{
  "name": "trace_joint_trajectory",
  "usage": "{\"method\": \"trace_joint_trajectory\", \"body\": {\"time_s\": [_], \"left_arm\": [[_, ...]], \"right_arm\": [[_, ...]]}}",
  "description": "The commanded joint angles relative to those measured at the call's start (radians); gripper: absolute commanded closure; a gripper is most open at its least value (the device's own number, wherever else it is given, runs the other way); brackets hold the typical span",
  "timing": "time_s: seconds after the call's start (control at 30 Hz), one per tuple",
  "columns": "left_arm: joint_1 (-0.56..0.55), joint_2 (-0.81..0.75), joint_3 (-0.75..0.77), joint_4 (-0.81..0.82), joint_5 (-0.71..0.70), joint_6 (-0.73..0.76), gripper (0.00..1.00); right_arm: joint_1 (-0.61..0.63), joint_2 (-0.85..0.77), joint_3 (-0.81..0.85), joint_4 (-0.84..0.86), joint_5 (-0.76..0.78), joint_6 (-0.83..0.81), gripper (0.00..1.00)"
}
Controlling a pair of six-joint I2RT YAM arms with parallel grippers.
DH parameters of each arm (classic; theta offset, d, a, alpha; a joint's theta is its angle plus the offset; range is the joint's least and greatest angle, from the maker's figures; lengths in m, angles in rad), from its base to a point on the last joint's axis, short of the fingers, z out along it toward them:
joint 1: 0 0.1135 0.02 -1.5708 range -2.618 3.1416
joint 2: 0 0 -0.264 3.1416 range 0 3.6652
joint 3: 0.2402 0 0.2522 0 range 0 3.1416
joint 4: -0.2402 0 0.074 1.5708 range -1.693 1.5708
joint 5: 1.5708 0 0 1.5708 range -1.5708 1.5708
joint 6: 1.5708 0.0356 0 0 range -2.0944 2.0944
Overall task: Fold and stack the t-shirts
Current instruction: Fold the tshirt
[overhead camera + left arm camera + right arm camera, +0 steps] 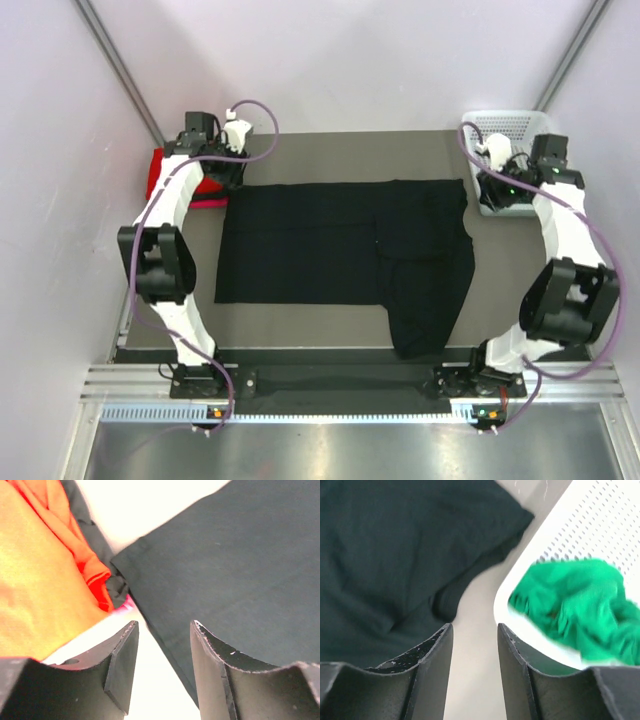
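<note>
Pale walls close in on three sides of a grey-brown tabletop (330,145). A bare strip runs along its far edge, and another lies in front of the black t-shirt (330,245) on the near left. That shirt is spread flat across the middle. Its right part is doubled over, and one flap reaches down to the near edge of the tabletop. At the far left edge sits a folded red t-shirt (158,172) with a sliver of the pink t-shirt (205,204) showing under it, both just beside the black shirt's left corner. The left hand (162,630) hangs over that corner with its fingers apart and nothing between them. The white mesh basket (520,122) stands at the far right corner, near the black shirt's sleeve, with only a narrow band of bare tabletop between them. The green t-shirt (575,607) lies crumpled inside the basket. The right hand (475,630) hovers above that narrow band with its fingers spread and empty, the basket rim on one side and the sleeve on the other.
</note>
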Motion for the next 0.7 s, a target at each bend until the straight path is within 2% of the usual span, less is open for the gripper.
{"method": "trace_joint_trajectory", "body": {"time_s": [0.0,0.23,0.67], "left_arm": [[0.003,0.100,0.031,0.022,-0.068,-0.001,0.49],[0.002,0.238,0.152,0.066,-0.063,-0.034,0.49],[-0.041,0.452,0.353,0.088,-0.166,0.051,0.43]], "right_arm": [[0.044,0.118,0.062,0.074,-0.009,0.058,0.58],[0.123,0.272,0.161,0.148,0.040,0.114,0.56],[0.187,0.453,0.335,0.195,0.126,0.151,0.52]]}}
